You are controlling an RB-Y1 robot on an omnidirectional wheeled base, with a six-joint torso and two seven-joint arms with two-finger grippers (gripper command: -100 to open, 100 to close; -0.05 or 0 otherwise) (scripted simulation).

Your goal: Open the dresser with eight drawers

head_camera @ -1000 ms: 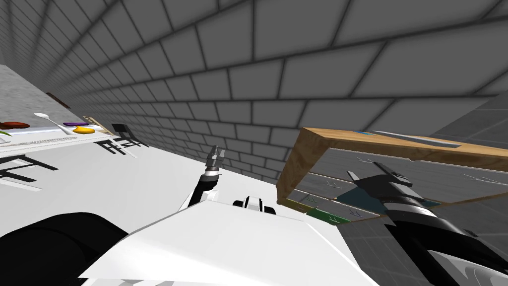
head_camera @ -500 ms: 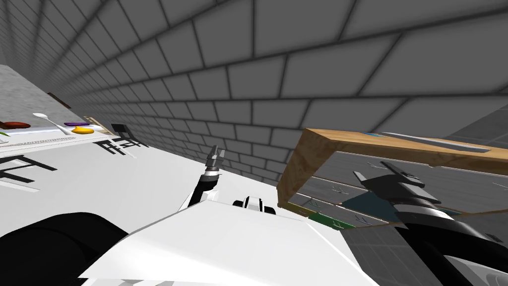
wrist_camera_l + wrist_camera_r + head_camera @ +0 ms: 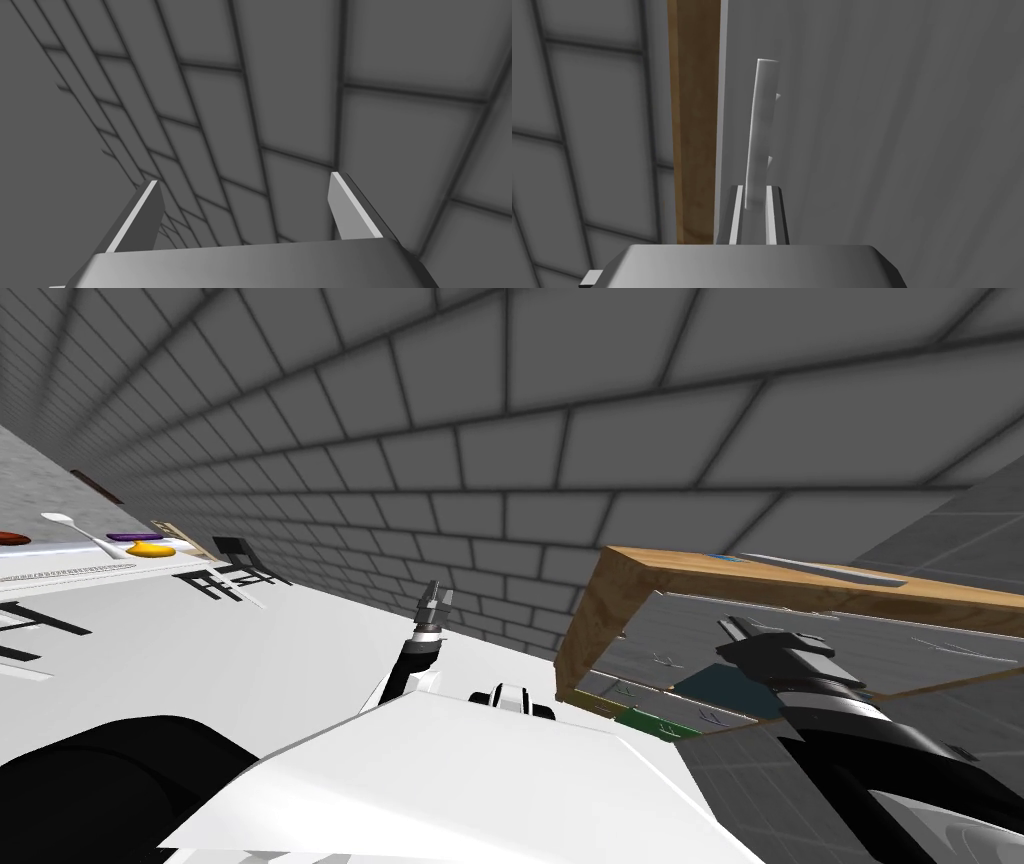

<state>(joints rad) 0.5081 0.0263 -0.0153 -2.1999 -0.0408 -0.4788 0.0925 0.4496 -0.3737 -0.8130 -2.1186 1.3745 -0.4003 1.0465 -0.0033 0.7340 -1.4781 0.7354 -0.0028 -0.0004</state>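
Note:
The dresser [image 3: 606, 610] has a wooden frame and grey drawer fronts with thin handles, and stands to my right against the brick wall. My right gripper [image 3: 734, 631] reaches to its front. In the right wrist view the right gripper [image 3: 755, 189] is shut on a pale bar handle [image 3: 762, 125] of a grey drawer front [image 3: 892, 130], next to the dresser's wooden top edge [image 3: 694, 125]. My left gripper [image 3: 436, 600] is raised in front of the wall, away from the dresser. Its fingers [image 3: 350, 210] stand wide apart and hold nothing.
A white table [image 3: 70, 578] with a spoon and some food stands far left, dark chairs [image 3: 235, 560] beside it. Flat things lie on the dresser's top [image 3: 820, 568]. A green and teal patch [image 3: 655, 724] shows at the dresser's lower edge. The grey brick wall runs behind everything.
My right gripper has stayed at the drawer front and shut on the handle. The head view has shifted a little. The left arm has not moved.

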